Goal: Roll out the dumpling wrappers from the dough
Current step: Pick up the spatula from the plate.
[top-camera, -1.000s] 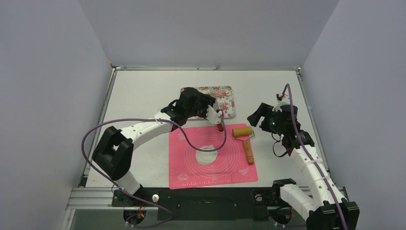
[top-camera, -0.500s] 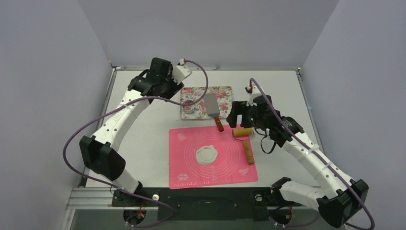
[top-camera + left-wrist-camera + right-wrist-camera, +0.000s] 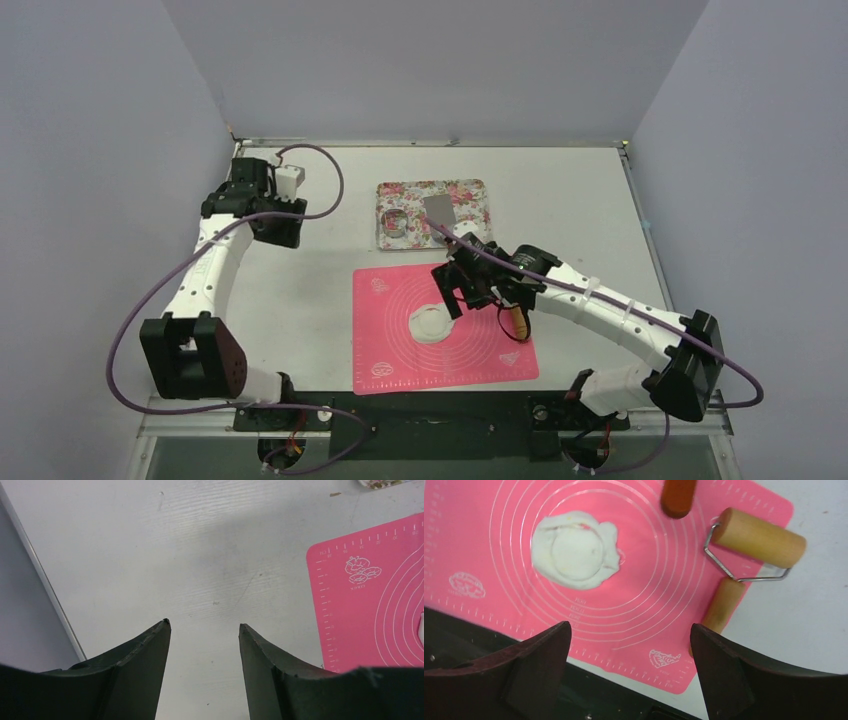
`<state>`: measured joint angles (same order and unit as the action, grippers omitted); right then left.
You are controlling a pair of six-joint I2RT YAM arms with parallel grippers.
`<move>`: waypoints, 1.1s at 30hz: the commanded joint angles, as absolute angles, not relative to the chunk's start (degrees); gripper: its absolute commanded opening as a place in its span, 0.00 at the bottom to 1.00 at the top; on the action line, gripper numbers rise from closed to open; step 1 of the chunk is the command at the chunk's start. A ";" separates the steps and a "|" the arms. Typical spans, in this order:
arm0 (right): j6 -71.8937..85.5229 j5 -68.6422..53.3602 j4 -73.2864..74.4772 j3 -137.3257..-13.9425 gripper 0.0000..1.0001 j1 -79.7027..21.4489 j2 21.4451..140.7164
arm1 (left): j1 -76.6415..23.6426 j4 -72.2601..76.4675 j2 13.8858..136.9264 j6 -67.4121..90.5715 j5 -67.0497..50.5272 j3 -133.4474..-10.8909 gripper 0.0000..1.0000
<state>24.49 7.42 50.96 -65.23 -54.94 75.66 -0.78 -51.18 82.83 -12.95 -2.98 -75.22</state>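
Floral tray (image 3: pixel 472 192): a metal ring (image 3: pixel 396 222) and a spatula blade (image 3: pixel 438 210) are contained. The dough (image 3: pixel 574 550) is found on the pink mat (image 3: pixel 639 605), just beyond the right gripper (image 3: pixel 629 630), whose jaws are spread wide and empty. The left gripper (image 3: pixel 204 627) is parted, empty and well apart from the dough.

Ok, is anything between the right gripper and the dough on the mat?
Nothing visible. The dough lies bare on the pink mat ahead of the open right gripper; the roller sits off to one side.
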 commanded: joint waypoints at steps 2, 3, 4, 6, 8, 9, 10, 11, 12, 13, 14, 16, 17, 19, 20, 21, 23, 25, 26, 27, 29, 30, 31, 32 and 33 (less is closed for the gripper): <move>25.45 14.05 48.24 -75.92 0.84 -48.53 79.06 | 2.98 -41.74 72.64 -10.43 -9.55 -68.42 0.51; 25.29 14.41 48.20 -77.38 0.84 -48.17 81.99 | 3.12 -40.60 71.21 -11.02 -9.70 -65.40 0.51; 24.80 15.01 48.13 -80.08 0.84 -47.62 83.49 | 3.22 -38.58 68.32 -11.22 -9.59 -63.95 0.51; 23.93 13.64 48.20 -84.55 0.84 -47.08 88.51 | 3.25 -36.00 64.46 -12.10 -9.06 -60.04 0.51; 22.47 11.03 49.48 -89.18 0.84 -46.33 97.20 | 3.30 -34.28 61.76 -12.58 -8.92 -57.17 0.51; 22.13 10.57 50.45 -92.30 0.84 -45.46 99.45 | 3.27 -33.84 61.11 -12.42 -9.03 -55.93 0.51; 21.88 10.66 52.45 -93.83 0.83 -45.10 103.81 | 3.32 -33.18 60.19 -12.16 -9.57 -54.96 0.51; 21.71 11.21 53.21 -95.86 0.83 -44.45 105.69 | 3.38 -32.98 59.85 -12.14 -9.97 -54.55 0.51; 21.62 11.54 54.24 -96.49 0.83 -44.20 108.47 | 3.46 -32.90 59.30 -12.24 -10.82 -53.96 0.51; 21.56 12.29 54.54 -97.14 0.83 -43.79 109.61 | 3.49 -32.88 58.97 -12.27 -11.04 -53.70 0.51; 21.50 12.74 55.01 -97.39 0.83 -43.52 111.58 | 3.57 -32.81 58.75 -12.30 -11.26 -53.33 0.51; 21.52 13.44 55.85 -98.49 0.83 -42.51 114.18 | 3.62 -32.52 58.27 -12.46 -11.28 -52.81 0.51; 21.44 13.14 56.10 -99.15 0.83 -41.94 115.01 | 3.61 -32.28 57.92 -12.47 -11.31 -52.64 0.51; 21.28 12.75 56.90 -100.09 0.82 -41.32 117.13 | 3.60 -31.76 57.28 -12.48 -11.70 -52.16 0.51; 21.27 12.79 57.38 -100.23 0.80 -41.16 118.03 | 3.60 -31.57 57.16 -12.44 -12.11 -51.93 0.51; 21.16 13.06 57.52 -100.03 0.78 -41.10 118.25 | 3.60 -31.36 56.90 -12.46 -12.52 -51.81 0.51; 21.50 12.82 57.13 -99.26 0.70 -40.44 118.45 | 3.60 -31.17 56.59 -12.44 -12.72 -51.74 0.51; 21.79 11.89 56.48 -98.64 0.57 -39.78 118.43 | 3.60 -30.90 56.28 -12.32 -12.66 -51.80 0.51; 21.88 10.95 56.13 -98.60 0.54 -39.67 118.28 | 3.60 -30.91 56.26 -12.31 -12.66 -51.87 0.51; 21.97 10.44 55.93 -98.61 0.49 -39.60 118.05 | 3.60 -30.92 56.21 -12.20 -12.66 -51.88 0.51; 22.16 8.72 55.46 -99.01 0.46 -39.62 117.65 | 3.60 -30.78 56.16 -12.21 -12.66 -51.94 0.51; 22.09 7.63 55.39 -99.07 0.45 -39.59 117.71 | 3.63 -30.79 56.14 -12.22 -12.70 -51.90 0.51; 21.99 7.15 55.43 -99.15 0.41 -39.56 117.76 | 3.61 -30.78 56.15 -12.26 -12.68 -51.93 0.51; 21.71 6.01 55.41 -99.10 0.37 -39.42 117.85 | 3.61 -30.79 56.14 -12.28 -12.55 -51.89 0.51; 21.49 5.29 55.39 -98.91 0.27 -38.99 117.97 | 3.60 -30.82 56.11 -12.30 -12.47 -51.91 0.51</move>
